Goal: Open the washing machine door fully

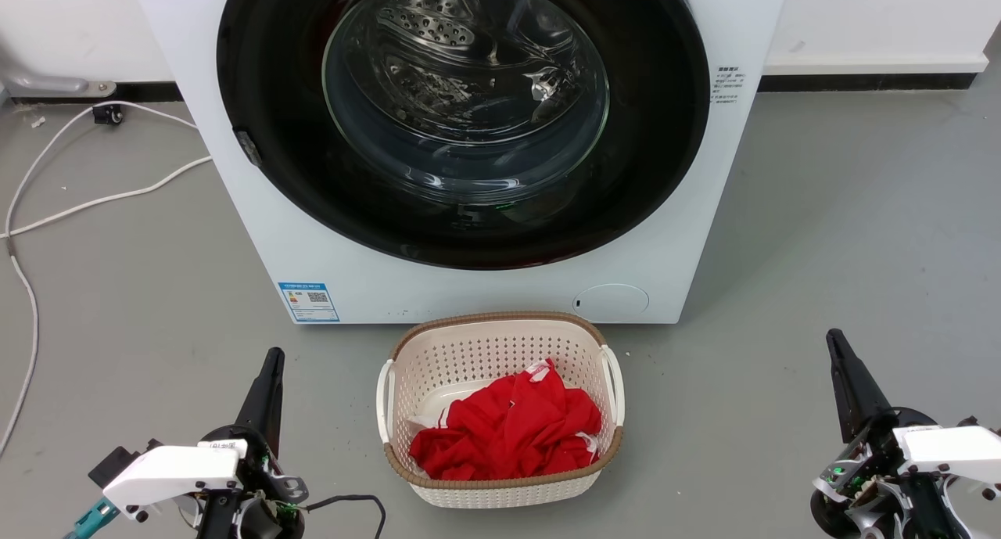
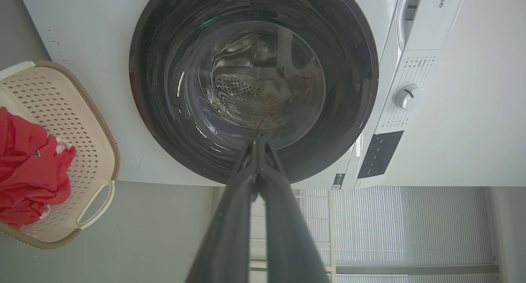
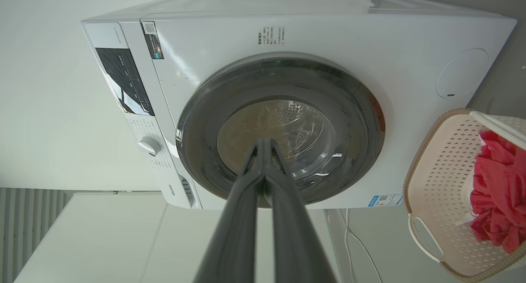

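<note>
Now we are facing the washing machine point(image 1: 485, 289), and the washing machine door point(image 1: 465, 109) is sitting closed, flat against the machine's white front and covering most of it. Through its glass the perforated steel drum point(image 1: 438, 23) is showing. We are holding our left gripper point(image 1: 274, 359) low in front of the machine, toward its left side and well apart from it. Its two dark fingers point(image 2: 230, 217) are pressing together at the tips with nothing between them. Our right gripper point(image 1: 835, 337) is hovering in front of the machine too, toward its right side and also well apart from it. Its fingers point(image 3: 238, 225) are likewise lying closed on each other and carrying nothing. Both grippers are pointing toward the machine. A cream basket point(image 1: 500, 332) with a red cloth point(image 1: 508, 429) inside is standing on the grey floor point(image 1: 821, 249) just in front of the machine, below the door. A blue label sticker point(image 1: 309, 301) is sitting at the machine's lower left corner, and a round flap point(image 1: 611, 301) low on its right. A white cable point(image 1: 78, 203) is lying on the floor left of the machine.
</note>
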Motion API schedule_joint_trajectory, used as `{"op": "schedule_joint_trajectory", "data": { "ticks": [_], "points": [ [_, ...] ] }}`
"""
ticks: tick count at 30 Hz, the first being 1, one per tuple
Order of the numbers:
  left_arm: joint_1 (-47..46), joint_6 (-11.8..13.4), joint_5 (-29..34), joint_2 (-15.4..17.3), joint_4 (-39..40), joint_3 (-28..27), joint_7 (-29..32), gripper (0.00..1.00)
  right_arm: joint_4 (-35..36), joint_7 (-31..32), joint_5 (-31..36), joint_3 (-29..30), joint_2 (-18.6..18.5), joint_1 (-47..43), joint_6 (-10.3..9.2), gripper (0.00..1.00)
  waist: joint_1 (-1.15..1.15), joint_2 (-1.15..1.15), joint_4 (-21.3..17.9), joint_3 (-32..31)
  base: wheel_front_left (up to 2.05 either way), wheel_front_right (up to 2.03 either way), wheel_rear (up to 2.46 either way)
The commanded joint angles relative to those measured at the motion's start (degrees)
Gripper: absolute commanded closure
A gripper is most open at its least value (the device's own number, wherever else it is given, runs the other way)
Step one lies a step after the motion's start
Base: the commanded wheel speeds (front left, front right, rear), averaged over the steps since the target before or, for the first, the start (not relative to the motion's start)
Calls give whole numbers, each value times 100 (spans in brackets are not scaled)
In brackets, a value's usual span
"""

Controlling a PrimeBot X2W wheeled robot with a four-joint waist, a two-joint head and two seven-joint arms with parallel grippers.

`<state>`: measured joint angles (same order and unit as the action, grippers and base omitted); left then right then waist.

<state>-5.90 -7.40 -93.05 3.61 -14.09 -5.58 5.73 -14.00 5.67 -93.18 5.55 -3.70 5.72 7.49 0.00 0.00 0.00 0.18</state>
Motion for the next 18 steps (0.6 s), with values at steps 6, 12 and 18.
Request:
{"op": "schedule_joint_trajectory", "data": {
  "ticks": [6, 12, 18],
  "points": [
    [-43, -16, 13, -4, -6, -15, 14, 100, -10, 26, 41, 20, 18, 77, 0, 100, 0, 0, 0, 0, 0, 0, 0],
    [44, 1, 4, -24, -73, -10, 15, 0, -69, 14, 3, 8, 19, -47, 0, 0, 0, 0, 0, 0, 0, 0, 0],
    [9, 0, 110, -27, 0, 162, -155, 0, 63, -159, 44, -64, 23, -75, 0, 0, 0, 0, -3, 4, 0, 0, 0]
  ]
}}
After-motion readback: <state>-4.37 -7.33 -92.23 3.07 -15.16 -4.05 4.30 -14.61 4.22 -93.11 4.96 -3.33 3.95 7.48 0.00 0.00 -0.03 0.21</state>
